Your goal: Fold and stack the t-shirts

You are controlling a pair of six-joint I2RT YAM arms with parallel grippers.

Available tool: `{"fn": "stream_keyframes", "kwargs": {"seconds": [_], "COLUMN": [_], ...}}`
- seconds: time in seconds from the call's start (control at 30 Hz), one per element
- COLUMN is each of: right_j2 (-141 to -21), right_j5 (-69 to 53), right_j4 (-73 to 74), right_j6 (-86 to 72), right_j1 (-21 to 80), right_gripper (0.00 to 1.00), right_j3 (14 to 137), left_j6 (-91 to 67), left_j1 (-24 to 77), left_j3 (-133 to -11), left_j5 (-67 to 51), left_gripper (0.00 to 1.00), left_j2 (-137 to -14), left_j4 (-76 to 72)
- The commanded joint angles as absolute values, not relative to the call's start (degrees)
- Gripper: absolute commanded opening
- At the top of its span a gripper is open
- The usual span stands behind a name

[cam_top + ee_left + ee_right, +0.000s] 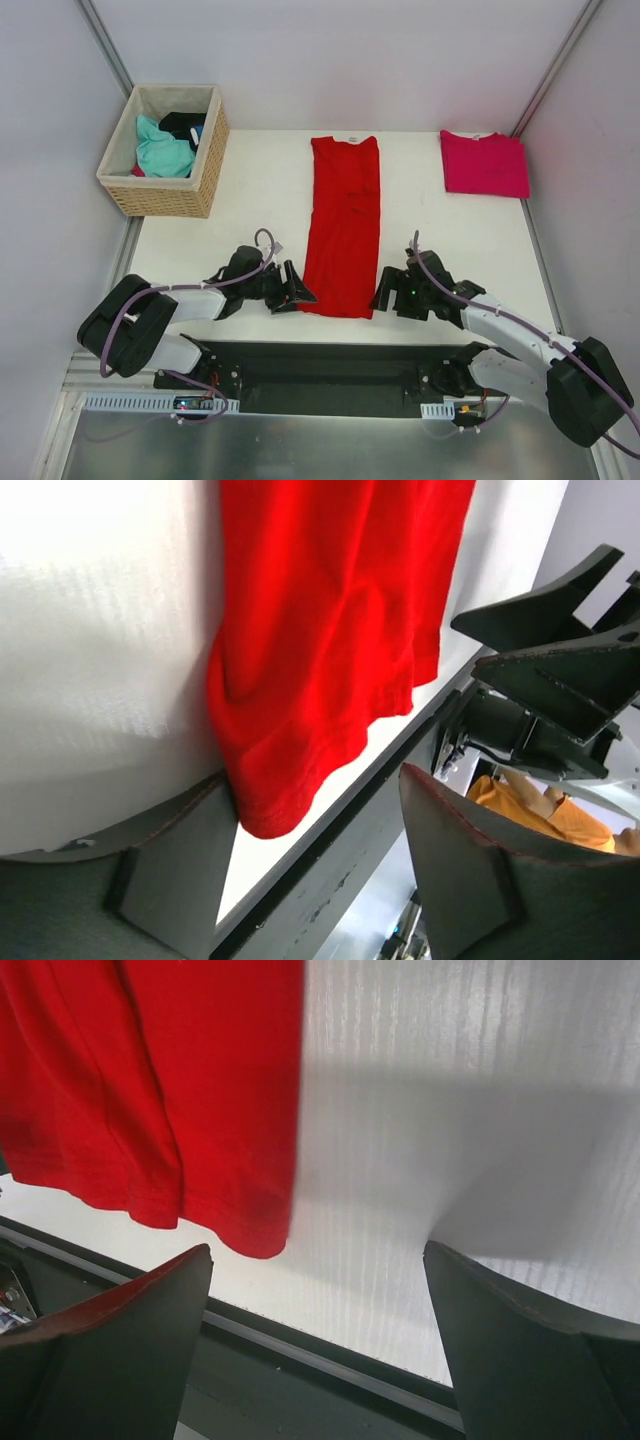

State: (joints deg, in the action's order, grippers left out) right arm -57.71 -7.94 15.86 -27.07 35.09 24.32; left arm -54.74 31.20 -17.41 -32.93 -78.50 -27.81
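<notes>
The red t-shirt (343, 225) lies folded into a long narrow strip down the middle of the table, white neck label at the far end. A magenta-pink t-shirt (484, 163) lies folded at the far right. My left gripper (297, 290) is open at the strip's near left corner; that corner (270, 800) sits just ahead of the jaws. My right gripper (384, 293) is open at the near right corner, and the hem corner (250, 1230) lies just ahead of the jaws. Neither gripper holds cloth.
A woven wicker basket (165, 195) stands at the far left with teal and dark cloth inside. The table's near edge (330, 1355) runs right under both grippers. Walls enclose the table on three sides.
</notes>
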Motion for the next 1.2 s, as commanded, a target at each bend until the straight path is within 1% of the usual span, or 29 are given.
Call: {"fn": "stream_keyframes", "kwargs": {"seconds": [0.0, 0.07, 0.1, 0.17, 0.23, 0.37, 0.53, 0.57, 0.67, 0.7, 0.8, 0.87, 1.0, 1.03, 1.07, 1.1, 1.13, 1.17], "right_j2": [-60.4, -61.7, -62.3, -64.0, -65.0, -67.7, -70.7, -71.2, -72.0, -72.0, -72.0, -71.8, -71.5, -71.5, -71.5, -71.4, -71.3, -71.2], "right_j5": [-6.2, -5.5, -5.5, -5.2, -5.1, -4.2, -3.5, -3.4, -3.2, -3.1, -2.9, -2.7, -2.5, -2.1, -1.9, -1.8, -1.8, -1.8], "right_j4": [15.9, 15.4, 14.8, 14.1, 13.2, 12.0, 10.8, 10.7, 10.7, 10.7, 11.0, 11.1, 11.6, 11.8, 12.0, 12.3, 12.6, 12.7], "right_j6": [-29.1, -30.0, -30.1, -30.8, -31.6, -32.9, -34.4, -34.5, -35.0, -35.1, -35.1, -35.1, -35.0, -35.1, -35.2, -35.0, -34.9, -34.8], "right_j1": [36.7, 37.9, 38.3, 39.6, 41.1, 43.5, 46.0, 46.3, 47.1, 47.2, 47.3, 47.3, 47.4, 47.5, 47.5, 47.4, 47.5, 47.5], "right_gripper": [0.87, 0.84, 0.81, 0.77, 0.77, 0.75, 0.63, 0.61, 0.48, 0.4, 0.29, 0.27, 0.12, 0.08, 0.02, 0.01, 0.01, 0.01], "right_j3": [25.6, 25.8, 26.1, 26.3, 26.8, 27.8, 28.9, 29.2, 29.4, 29.4, 29.4, 29.4, 29.4, 29.4, 29.4, 29.5, 29.7, 29.8], "left_j6": [-52.8, -52.8, -52.8, -52.9, -52.9, -53.0, -53.3, -53.4, -53.4, -53.4, -53.3, -53.3, -53.3, -53.3, -53.3, -53.3, -53.2, -52.9], "left_j1": [31.9, 32.0, 32.0, 32.0, 32.0, 32.0, 32.0, 32.0, 32.0, 32.0, 32.0, 32.0, 32.0, 32.0, 32.0, 32.0, 32.0, 32.0], "left_j3": [-15.0, -14.9, -14.9, -14.9, -14.9, -14.5, -13.6, -13.5, -13.4, -13.4, -13.3, -13.3, -13.2, -13.2, -13.2, -13.2, -13.3, -13.4], "left_j5": [-30.4, -30.4, -30.4, -30.3, -30.5, -30.5, -30.3, -30.3, -30.3, -30.3, -30.3, -30.3, -30.2, -30.1, -30.1, -30.0, -30.1, -30.3], "left_gripper": [0.58, 0.51, 0.46, 0.43, 0.41, 0.41, 0.41, 0.41, 0.4, 0.4, 0.39, 0.38, 0.36, 0.33, 0.3, 0.25, 0.14, 0.12], "left_j2": [-80.0, -80.0, -80.0, -80.0, -80.0, -80.3, -79.8, -79.5, -79.2, -79.2, -79.5, -79.7, -79.7, -79.6, -79.6, -79.5, -79.6, -79.7], "left_j4": [-24.1, -24.2, -24.2, -24.2, -24.3, -24.6, -25.0, -25.0, -25.0, -25.0, -25.0, -25.0, -25.1, -25.1, -25.1, -25.1, -25.1, -25.1]}}
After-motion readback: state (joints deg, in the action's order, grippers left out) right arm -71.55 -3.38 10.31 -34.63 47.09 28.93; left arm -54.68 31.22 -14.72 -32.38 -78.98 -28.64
